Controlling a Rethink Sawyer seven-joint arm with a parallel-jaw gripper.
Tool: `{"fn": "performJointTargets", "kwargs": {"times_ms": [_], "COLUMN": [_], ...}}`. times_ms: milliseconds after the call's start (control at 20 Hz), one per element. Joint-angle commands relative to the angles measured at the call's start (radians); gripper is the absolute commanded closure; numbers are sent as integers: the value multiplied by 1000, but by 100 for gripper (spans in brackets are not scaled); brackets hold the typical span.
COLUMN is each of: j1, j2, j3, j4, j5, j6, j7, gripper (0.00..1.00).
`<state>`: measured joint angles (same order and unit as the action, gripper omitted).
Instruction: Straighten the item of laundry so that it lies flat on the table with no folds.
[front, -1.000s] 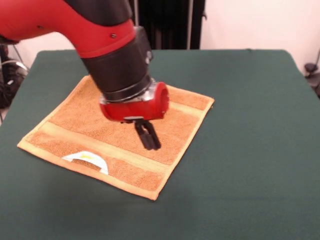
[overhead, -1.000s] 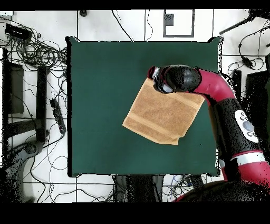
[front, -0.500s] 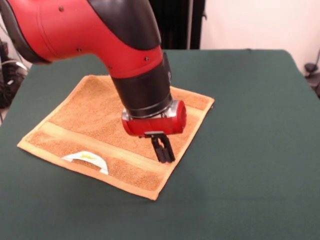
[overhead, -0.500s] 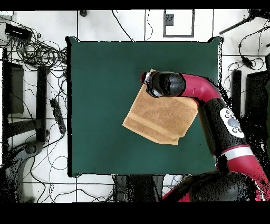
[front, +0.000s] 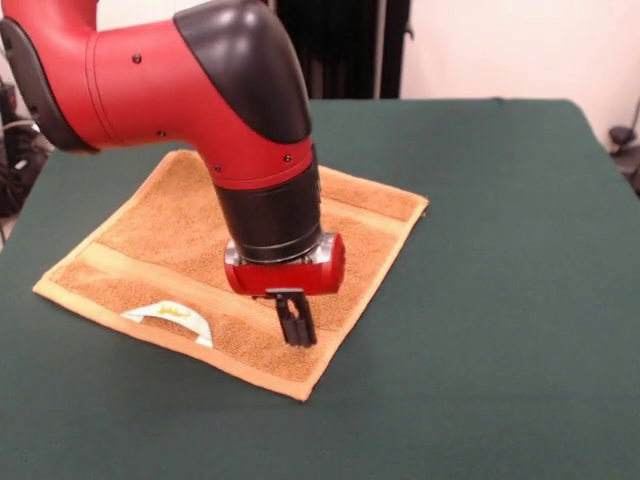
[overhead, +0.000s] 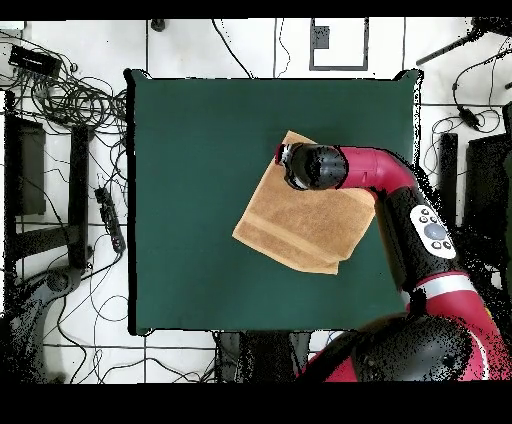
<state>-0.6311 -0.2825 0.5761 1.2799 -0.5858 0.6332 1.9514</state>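
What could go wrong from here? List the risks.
1. The gripper, fingers close together, sits low over the towel near its front corner; dragging sideways could bunch the cloth into new folds.
2. The white tag sticks up at the near hem; a pass there could snag it.

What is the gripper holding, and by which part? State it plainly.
Nothing is visibly held. The gripper has its fingers together, tips down at the towel near its front band; no cloth is lifted or pinched between them.
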Motion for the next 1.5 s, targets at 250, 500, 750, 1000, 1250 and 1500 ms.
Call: {"fn": "performJointTargets", "kwargs": {"times_ms": [250,500,750,1000,1250,1500], "j1": [7,52,26,5,-34,-55], "j2": [36,84,87,19,2,-14], "j3": [-36,-76,-34,-17,19,30], "j4": [-63,-171,-185,-152,-113,-81], "j5": [-111,-201,-181,-159,-104,-41], "j6": [-5,-144,-265,-342,-316,-222], "j7": [-184,-95,-24,24,-17,-46], "gripper": [100,100,100,100,100,100]}}
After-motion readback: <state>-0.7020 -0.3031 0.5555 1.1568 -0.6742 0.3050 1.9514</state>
